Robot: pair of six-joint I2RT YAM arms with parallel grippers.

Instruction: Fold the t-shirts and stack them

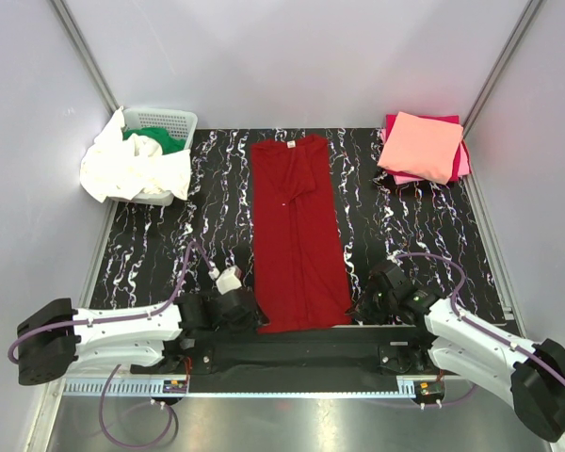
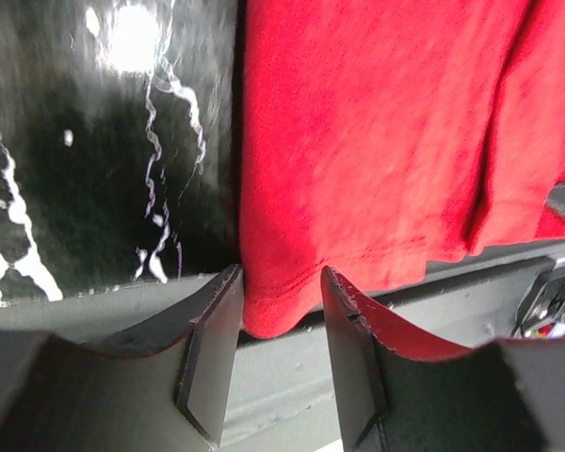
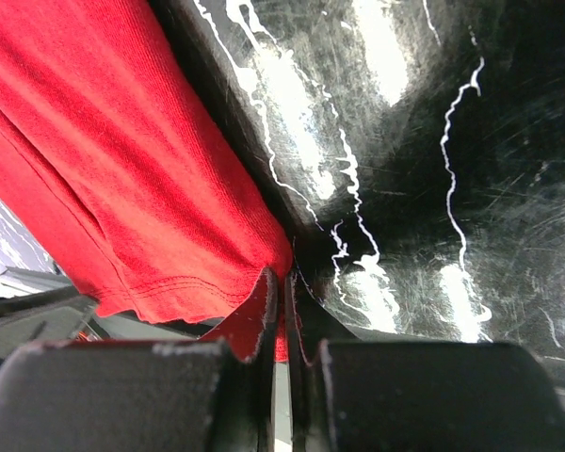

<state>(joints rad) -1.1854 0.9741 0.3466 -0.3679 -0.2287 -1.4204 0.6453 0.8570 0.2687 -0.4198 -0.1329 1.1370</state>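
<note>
The left pincer [image 2: 278, 325] is seen with its two fingers apart. The near left corner of the dark red shirt [image 2: 377, 141] lies between them, but it is not squeezed. The right pincer [image 3: 281, 301] is clamped on the other near corner of the same shirt, and a bit of red cloth is pinched between its fingers. Both pincers are held low, right at the black counter [image 1: 217, 207] with the white streaks.

The dark red shirt is laid flat in the middle of the counter as a long, thin strip. Its sides and sleeves are folded in. The neck is at the far end, and the hem is at the near end by the pincers. This shirt is judged to be about half folded. It is not yet folded end to end, and it is not yet put on the pile.

At the far right corner a pile is seen. The pink shirt [image 1: 419, 146] is laid on top of the magenta shirt [image 1: 394, 121], and both are folded. Those two look done.

At the far left the white shirt [image 1: 122, 169] is draped in a heap over the basket [image 1: 169, 118]. The green shirt [image 1: 165, 141] is tucked inside it. Those two are left to be folded and stacked.
</note>
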